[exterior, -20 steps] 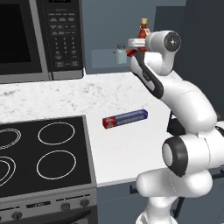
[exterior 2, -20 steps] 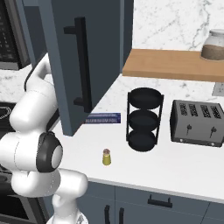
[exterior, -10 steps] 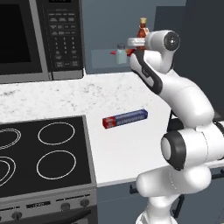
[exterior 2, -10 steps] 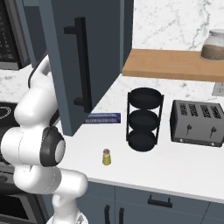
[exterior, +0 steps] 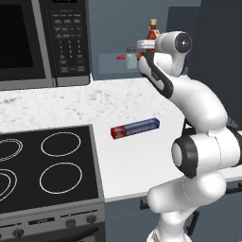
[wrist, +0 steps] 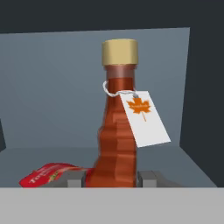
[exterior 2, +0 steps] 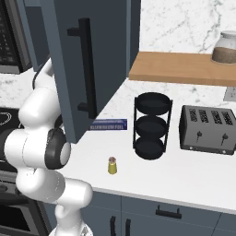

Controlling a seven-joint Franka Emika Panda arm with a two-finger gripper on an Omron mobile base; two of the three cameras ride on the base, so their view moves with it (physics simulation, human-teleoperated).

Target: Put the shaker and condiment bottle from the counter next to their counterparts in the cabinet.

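One red-brown ribbed condiment bottle (exterior: 152, 32) sits pinched in the fingers (exterior: 142, 53) at the dark blue-grey cabinet (exterior: 109, 65), beside its pale capped shaker (exterior: 131, 52). Right of the arm, the small yellow shaker (exterior 2: 112, 165) waits on the white speckled counter (exterior 2: 184, 177). From the hand, the bottle (wrist: 119, 131) nearly touches the flat red-orange packet (wrist: 48, 174) on the shelf; a tilted release could topple it

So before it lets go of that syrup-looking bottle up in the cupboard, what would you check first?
1. Gripper shut on the condiment bottle: ok.
2. Bottle upright: ok.
3. Bottle inside the cabinet, over its shelf: ok.
4. Bottle's base resting on the shelf: cannot tell, it is hidden.
5. Bottle beside the red-orange condiment item: ok.
6. Yellow shaker moved too: not ok, it stands on the counter.
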